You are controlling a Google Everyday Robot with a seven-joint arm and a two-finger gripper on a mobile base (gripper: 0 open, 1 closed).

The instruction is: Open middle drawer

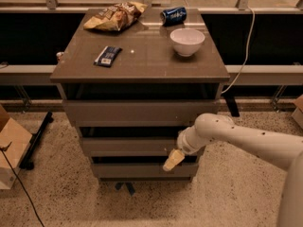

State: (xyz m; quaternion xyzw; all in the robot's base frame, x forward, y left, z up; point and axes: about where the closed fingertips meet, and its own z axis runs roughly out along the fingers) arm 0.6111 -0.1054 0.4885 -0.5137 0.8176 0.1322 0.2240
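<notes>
The middle drawer point(128, 146) is the grey-brown handleless front between the wider top front point(137, 111) and the narrower bottom front point(137, 170) of the cabinet. A dark gap shows above each front. My gripper point(173, 160), cream-tipped on a white arm point(236, 136), comes in from the right. It sits at the right end of the middle drawer's lower edge, pointing down and left over the gap above the bottom front. The gripper and wrist hide the right end of the drawer.
On the cabinet top point(151, 60) lie a chip bag point(115, 16), a blue can point(173, 15), a white bowl point(187, 41) and a dark snack bar point(107, 56). A cardboard box point(10, 148) stands at the left on the speckled floor. A cable point(244, 46) hangs at the right.
</notes>
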